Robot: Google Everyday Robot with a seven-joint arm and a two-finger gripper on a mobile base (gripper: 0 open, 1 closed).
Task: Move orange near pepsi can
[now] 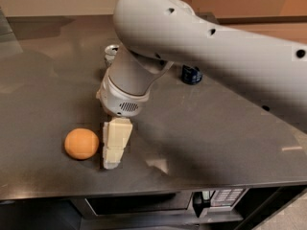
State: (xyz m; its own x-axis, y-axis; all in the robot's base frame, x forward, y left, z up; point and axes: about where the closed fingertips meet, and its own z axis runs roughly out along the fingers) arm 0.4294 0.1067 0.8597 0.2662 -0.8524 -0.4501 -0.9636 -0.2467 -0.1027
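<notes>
The orange [81, 143] lies on the dark countertop [216, 128] at the front left. My gripper [113, 161] hangs from the big white arm and points down at the counter, just right of the orange and very close to it or touching it. The pepsi can [192, 74] stands at the back, right of centre. Only its dark blue lower part shows under the arm.
A white-and-green can [111, 53] stands at the back, left of the arm, mostly hidden by it. The white arm [206, 47] spans the upper right of the view. A microwave [158, 202] sits below the counter's front edge.
</notes>
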